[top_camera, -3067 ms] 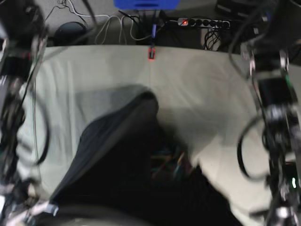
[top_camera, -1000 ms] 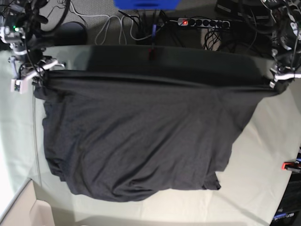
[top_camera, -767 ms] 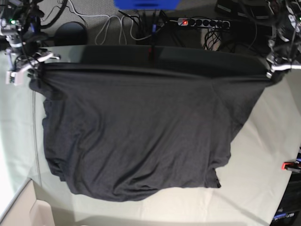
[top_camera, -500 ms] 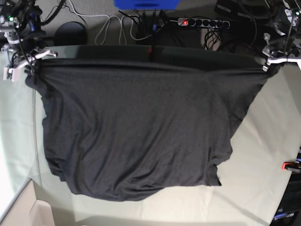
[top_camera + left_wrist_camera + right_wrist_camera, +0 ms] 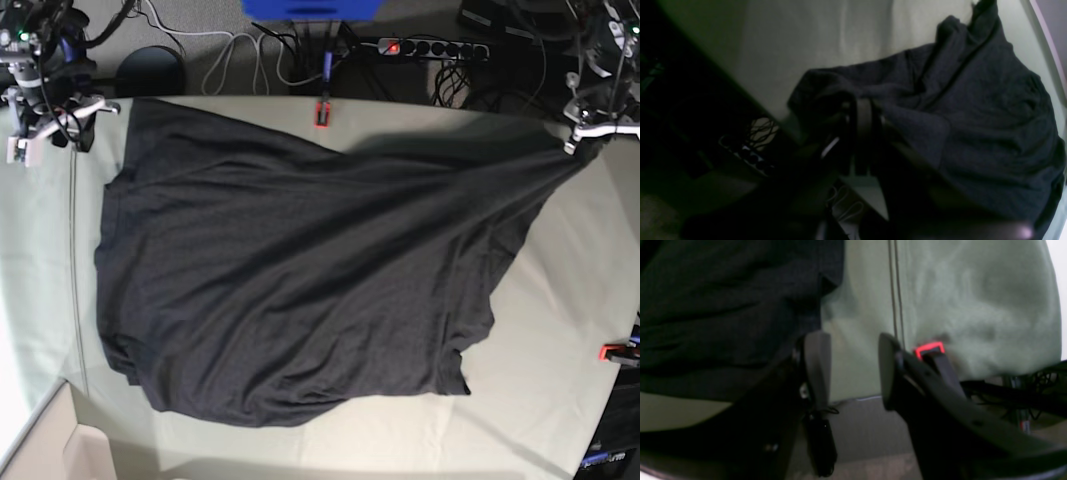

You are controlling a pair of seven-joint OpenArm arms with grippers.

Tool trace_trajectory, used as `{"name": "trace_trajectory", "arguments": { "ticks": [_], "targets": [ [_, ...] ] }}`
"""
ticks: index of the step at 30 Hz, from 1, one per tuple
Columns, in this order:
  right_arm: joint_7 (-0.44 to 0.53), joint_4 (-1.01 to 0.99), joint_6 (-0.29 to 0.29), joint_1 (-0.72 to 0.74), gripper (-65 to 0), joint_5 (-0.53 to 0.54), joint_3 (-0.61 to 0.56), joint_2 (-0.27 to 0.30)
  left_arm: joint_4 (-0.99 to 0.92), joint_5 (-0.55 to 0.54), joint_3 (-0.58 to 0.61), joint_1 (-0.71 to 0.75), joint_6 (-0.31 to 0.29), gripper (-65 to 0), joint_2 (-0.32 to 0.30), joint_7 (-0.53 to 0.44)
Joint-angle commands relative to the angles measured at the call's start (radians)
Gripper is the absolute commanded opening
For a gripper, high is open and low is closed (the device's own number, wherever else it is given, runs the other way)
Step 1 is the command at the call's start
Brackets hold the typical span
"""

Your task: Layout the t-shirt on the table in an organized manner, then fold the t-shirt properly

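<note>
Laying out partly done, folding not yet begun.

T-shirt (image 5: 300,290) spread wide over the tabletop (image 5: 560,330), graphic not visible, one far corner lifted and pinched in the left gripper (image 5: 585,130), pressed together on the fabric. Right gripper (image 5: 848,370) spread apart with nothing between its fingers, beside the other far corner, now lying on the cloth. Remaining, by judgement: lowering the held corner, smoothing creases, then every fold.
</note>
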Motion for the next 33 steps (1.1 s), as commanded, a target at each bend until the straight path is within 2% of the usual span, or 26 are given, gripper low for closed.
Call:
{"name": "trace_trajectory", "arguments": {
  "ticks": [1,5,7,9,12,15,20,24,27,33],
  "targets": [
    [0.023,0.02,0.0,0.003,-40.6,0.01,0.006,0.009,0.014,-0.009,-0.006,0.002,0.002,-64.6,-0.008,-0.021],
    [0.02,0.017,0.0,0.055,-40.2,0.007,0.003,0.018,0.014,-0.009,-0.009,-0.033,0.003,-64.0,-0.015,-0.019],
    [0.013,0.011,0.0,0.085,-40.1,0.007,-0.012,0.049,0.014,-0.009,-0.009,-0.055,0.008,-59.6,-0.017,-0.019],
    [0.013,-0.003,0.0,0.122,-40.1,0.007,-0.043,0.074,0.014,-0.009,-0.009,-0.078,0.009,-52.5,-0.017,-0.019],
    [0.011,-0.066,0.0,0.21,-39.0,0.007,-0.086,0.14,0.014,-0.009,-0.005,-0.121,0.009,-45.5,-0.014,-0.019],
    [0.011,-0.203,0.0,0.328,-33.3,0.007,-0.106,0.203,0.015,-0.009,-0.003,-0.158,0.005,-45.2,-0.015,-0.019],
    [0.016,-0.577,0.0,0.59,-21.9,0.007,-0.109,0.316,0.014,-0.009,-0.002,-0.188,0.006,-45.2,-0.017,-0.019],
    [0.023,-0.853,0.0,0.756,-21.4,0.007,-0.178,0.391,0.003,0.0,-0.002,-0.187,0.006,-45.2,-0.008,-0.019],
    [0.029,-0.945,0.0,0.816,-21.4,0.009,-0.253,0.4,-0.055,0.0,-0.002,-0.184,0.006,-45.2,-0.008,-0.019],
    [0.166,-0.953,-0.005,0.779,-21.4,0.007,-0.31,0.356,-0.173,0.0,-0.009,-0.182,0.003,-45.2,-0.008,-0.019]
  ]
}}
